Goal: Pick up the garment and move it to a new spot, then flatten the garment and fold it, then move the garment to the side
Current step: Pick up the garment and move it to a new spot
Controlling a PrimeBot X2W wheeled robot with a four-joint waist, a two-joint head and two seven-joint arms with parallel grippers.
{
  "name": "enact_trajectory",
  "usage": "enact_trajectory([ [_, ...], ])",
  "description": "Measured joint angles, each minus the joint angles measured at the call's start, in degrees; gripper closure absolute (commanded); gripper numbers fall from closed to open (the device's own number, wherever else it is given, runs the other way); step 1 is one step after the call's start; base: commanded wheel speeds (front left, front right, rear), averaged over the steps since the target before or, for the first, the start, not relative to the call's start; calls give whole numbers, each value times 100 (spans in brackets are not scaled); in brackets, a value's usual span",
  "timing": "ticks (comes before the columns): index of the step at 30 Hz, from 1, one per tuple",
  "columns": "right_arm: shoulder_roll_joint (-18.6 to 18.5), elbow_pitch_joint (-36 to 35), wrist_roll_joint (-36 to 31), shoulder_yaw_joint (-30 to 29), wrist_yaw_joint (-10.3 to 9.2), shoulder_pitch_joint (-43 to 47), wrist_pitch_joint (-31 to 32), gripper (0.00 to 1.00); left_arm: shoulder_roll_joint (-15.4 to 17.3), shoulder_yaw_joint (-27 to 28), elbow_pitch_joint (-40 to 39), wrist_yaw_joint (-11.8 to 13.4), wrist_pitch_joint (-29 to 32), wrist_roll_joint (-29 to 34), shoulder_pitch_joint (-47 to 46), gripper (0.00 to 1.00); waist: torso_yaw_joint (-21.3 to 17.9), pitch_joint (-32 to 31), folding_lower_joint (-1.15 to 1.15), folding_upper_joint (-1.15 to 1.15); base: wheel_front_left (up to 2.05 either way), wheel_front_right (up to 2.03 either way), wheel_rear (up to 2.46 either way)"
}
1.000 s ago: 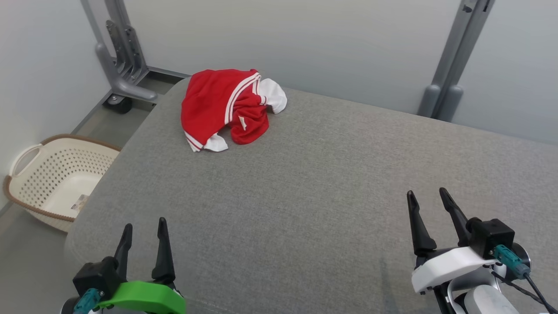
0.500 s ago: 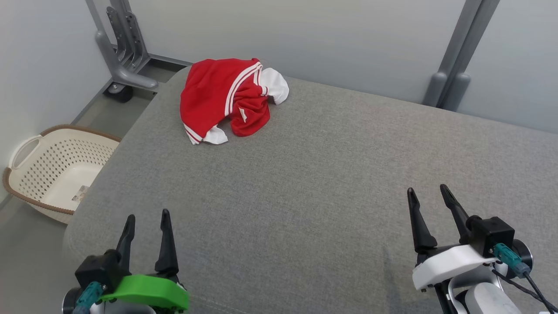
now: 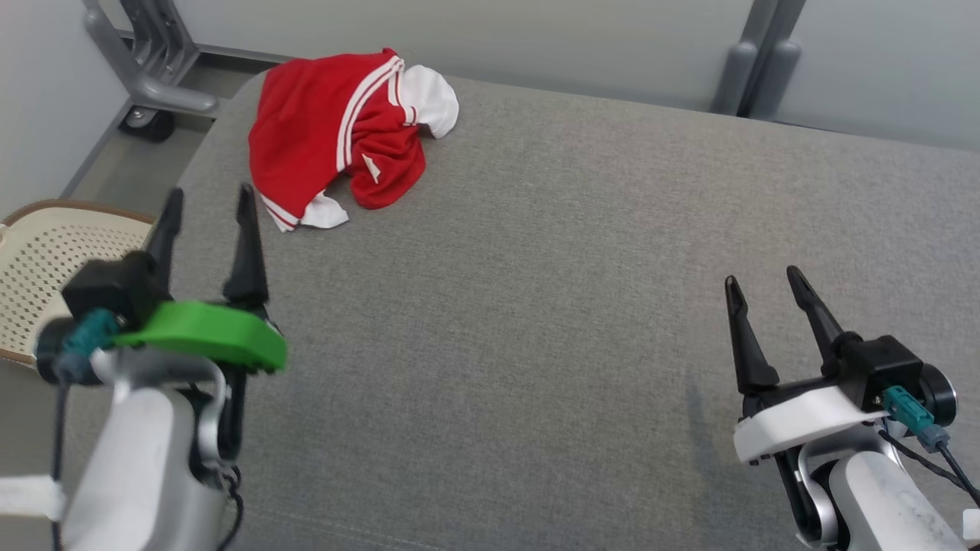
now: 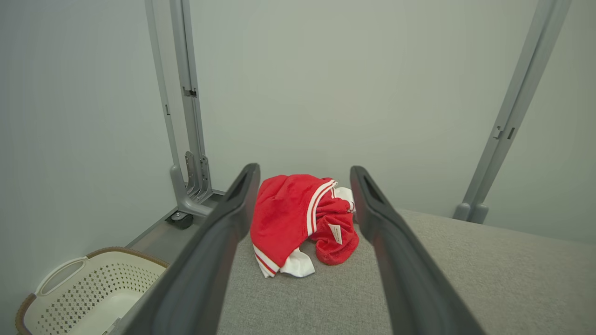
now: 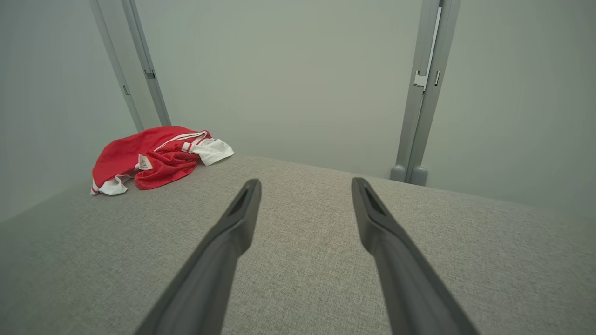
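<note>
A crumpled red garment [image 3: 329, 145] with white stripes and white trim lies bunched at the far left corner of the grey padded surface [image 3: 536, 306]. My left gripper [image 3: 208, 197] is open and raised over the left edge, short of the garment, nothing between its fingers. In the left wrist view the garment [image 4: 298, 218] sits framed between the open left gripper [image 4: 302, 173]. My right gripper [image 3: 762, 277] stands open above the right front of the surface, far from the cloth. The right wrist view has the garment [image 5: 149, 158] at its left, beyond the open right gripper [image 5: 305, 184].
A cream perforated laundry basket [image 3: 38, 268] stands on the floor left of the surface, also the basket [image 4: 84, 293] in the left wrist view. Grey metal posts [image 3: 145, 69] [image 3: 754, 61] rise behind against a pale wall. The surface's left edge drops to the floor.
My left arm has risen and moved forward toward the garment, still open. The head camera has tilted down, shifting the whole picture. The right gripper stays open, about where it was.
</note>
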Motion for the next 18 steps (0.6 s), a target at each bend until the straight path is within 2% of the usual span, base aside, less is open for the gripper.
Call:
enact_trajectory([
  [7, -115, -235, -177, -5, 0, -357, 109, 0, 448, 466, 447, 1, 743, -34, -1306, 0, -357, 361, 0, 0, 0, 0, 0],
  [18, -399, -714, -319, -172, 0, -776, 316, 0, 964, 980, 1180, 1, 2142, -609, -2590, 0, -932, 1109, 1, 0, 0, 0, 0],
])
